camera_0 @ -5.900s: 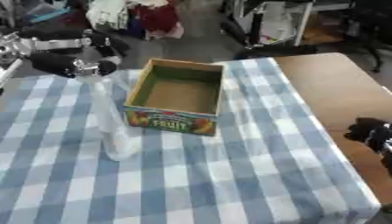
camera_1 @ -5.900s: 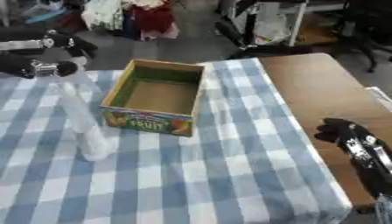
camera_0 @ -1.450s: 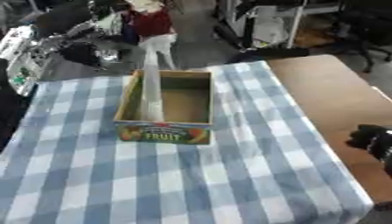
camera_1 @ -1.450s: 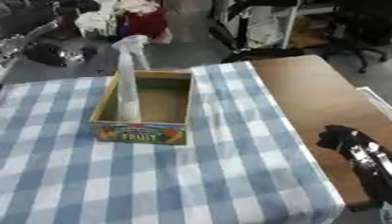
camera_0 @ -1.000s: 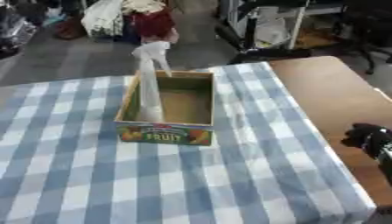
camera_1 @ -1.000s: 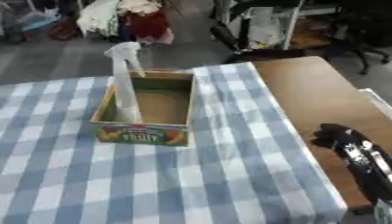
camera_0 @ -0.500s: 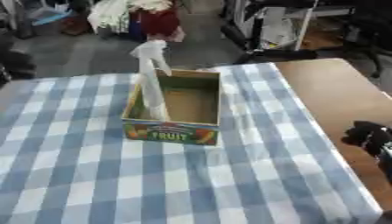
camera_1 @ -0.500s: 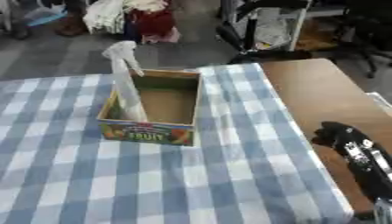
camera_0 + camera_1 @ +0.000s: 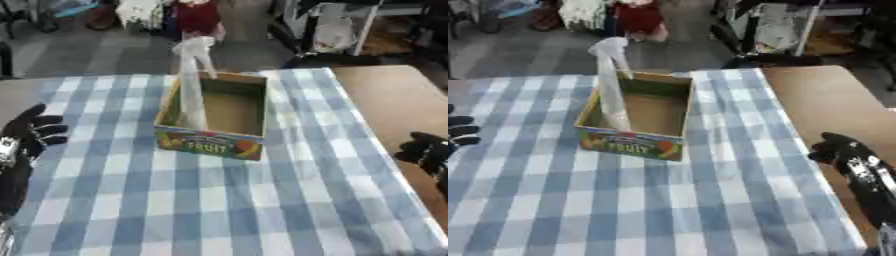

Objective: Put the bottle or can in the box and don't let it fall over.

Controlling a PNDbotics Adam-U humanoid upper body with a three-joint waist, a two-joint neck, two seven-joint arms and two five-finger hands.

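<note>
The clear spray bottle [image 9: 192, 85] stands upright inside the fruit box [image 9: 215, 116], against its left wall. The left hand [image 9: 31, 131] rests at the left edge of the checked tablecloth [image 9: 219, 200], fingers spread and empty. The right hand [image 9: 843, 151] sits low on the right, fingers loosely extended, holding nothing.

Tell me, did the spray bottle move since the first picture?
Yes. The spray bottle stood on the checked cloth left of the fruit box; now it stands upright inside the box, at its left wall.
</note>
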